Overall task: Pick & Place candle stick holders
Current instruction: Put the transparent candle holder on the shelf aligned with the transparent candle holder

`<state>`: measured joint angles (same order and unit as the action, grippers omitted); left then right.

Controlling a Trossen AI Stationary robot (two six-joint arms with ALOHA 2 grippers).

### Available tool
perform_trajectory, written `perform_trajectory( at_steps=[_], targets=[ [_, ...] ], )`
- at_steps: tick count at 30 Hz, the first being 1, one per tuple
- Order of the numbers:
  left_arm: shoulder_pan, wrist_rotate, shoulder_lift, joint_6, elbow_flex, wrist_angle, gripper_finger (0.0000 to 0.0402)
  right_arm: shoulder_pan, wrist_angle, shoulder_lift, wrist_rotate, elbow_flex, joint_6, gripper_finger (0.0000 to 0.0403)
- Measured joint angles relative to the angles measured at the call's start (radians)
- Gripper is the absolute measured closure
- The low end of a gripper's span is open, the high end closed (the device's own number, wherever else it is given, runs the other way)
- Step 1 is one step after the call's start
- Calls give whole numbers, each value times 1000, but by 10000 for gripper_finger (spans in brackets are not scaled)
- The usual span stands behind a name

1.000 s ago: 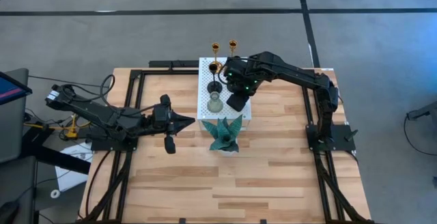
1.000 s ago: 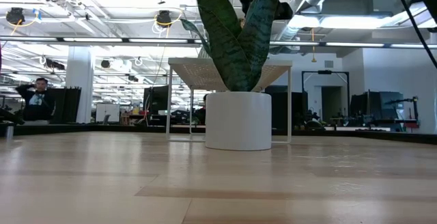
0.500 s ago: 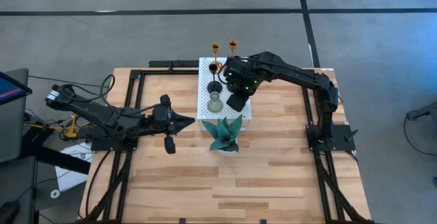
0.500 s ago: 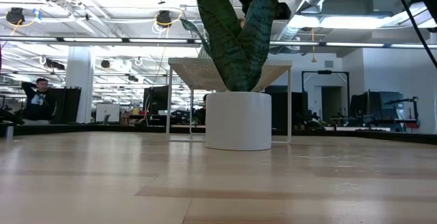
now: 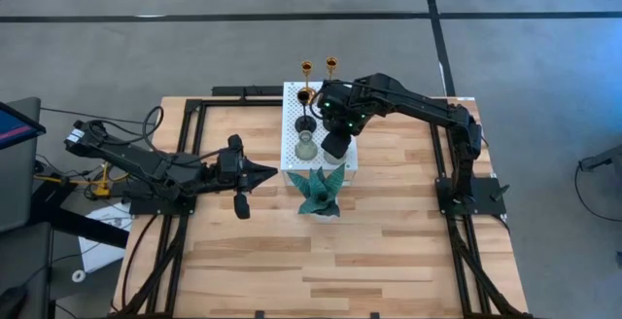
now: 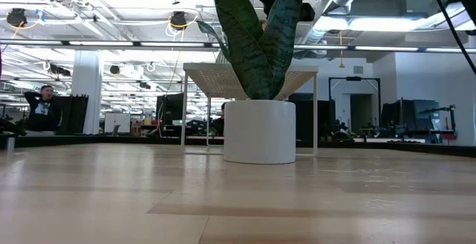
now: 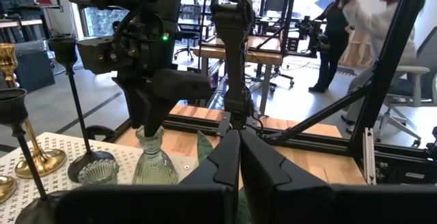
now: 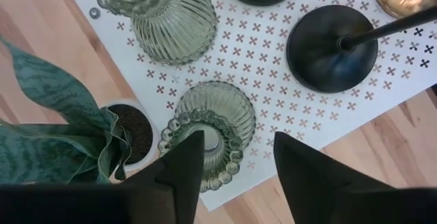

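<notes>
A white perforated stand (image 5: pixel 292 129) carries the candle stick holders: two gold ones (image 5: pixel 306 70) at its far end, black ones (image 8: pixel 331 46) on round bases, and two grey-green glass ones. One glass holder (image 8: pixel 164 16) stands free. The other (image 8: pixel 225 115) stands upright on the stand, right under my right gripper (image 8: pixel 235 162), which is open and points down at it. One finger (image 8: pixel 181 169) overlaps its rim; the other stands beside it. My left gripper (image 5: pixel 275 173) hovers shut, left of the stand. My right gripper stands open over the glass holder's rim (image 8: pixel 232 125), coming from above. One finger covers part of the rim, so I cannot tell whether it touches the glass. The holder rests with its base on the stand.
A snake plant in a white pot (image 5: pixel 319 191) stands against the stand's near edge, close to my right gripper. Black frame rails (image 5: pixel 194 222) run along both sides of the wooden table. Bare wood lies at the near side. People show in the room behind.
</notes>
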<state>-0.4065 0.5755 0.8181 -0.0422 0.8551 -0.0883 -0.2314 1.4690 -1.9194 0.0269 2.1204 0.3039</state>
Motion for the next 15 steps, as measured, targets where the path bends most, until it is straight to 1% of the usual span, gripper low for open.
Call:
perform_trajectory(
  at_steps=[5,15],
  targets=[
    [0,0,0,0,0,2,389,-1,4,0,0,0,0,235],
    [0,0,0,0,0,2,389,-15,14,0,27,0,0,270]
  ],
)
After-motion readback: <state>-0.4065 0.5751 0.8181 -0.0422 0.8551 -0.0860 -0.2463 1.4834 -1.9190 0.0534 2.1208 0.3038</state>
